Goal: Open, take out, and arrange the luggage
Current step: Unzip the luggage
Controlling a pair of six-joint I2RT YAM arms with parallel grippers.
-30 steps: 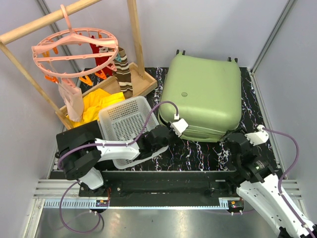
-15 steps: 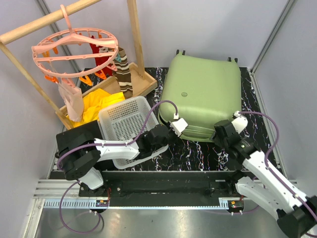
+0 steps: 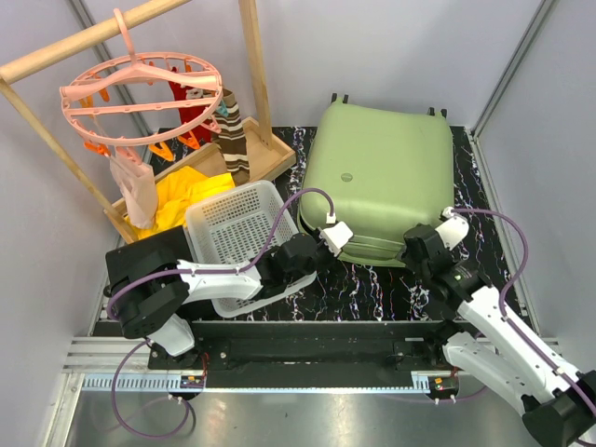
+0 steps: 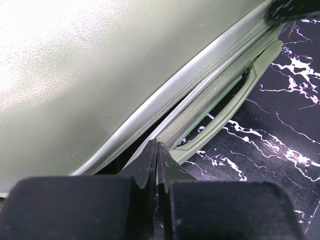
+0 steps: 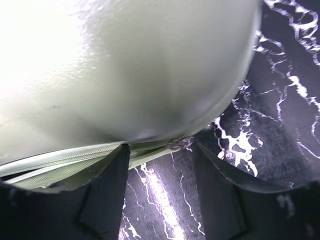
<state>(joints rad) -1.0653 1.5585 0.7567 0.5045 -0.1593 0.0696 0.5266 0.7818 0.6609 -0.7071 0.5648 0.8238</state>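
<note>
Our left fingers [image 4: 145, 162] are pressed shut, tips at the zip seam [image 4: 200, 95] of the luggage [image 3: 377, 177]. We cannot tell whether they pinch a pull. A tug from here could slip off or drag the whole case across the worktop [image 3: 372, 284]. Our right fingers [image 5: 107, 190] stand apart, a small zip pull [image 5: 176, 145] just ahead between them; closing off-centre would miss it. The luggage lies flat and closed mid-worktop, its near edge at the left tips and its near right corner just beyond the right ones.
</note>
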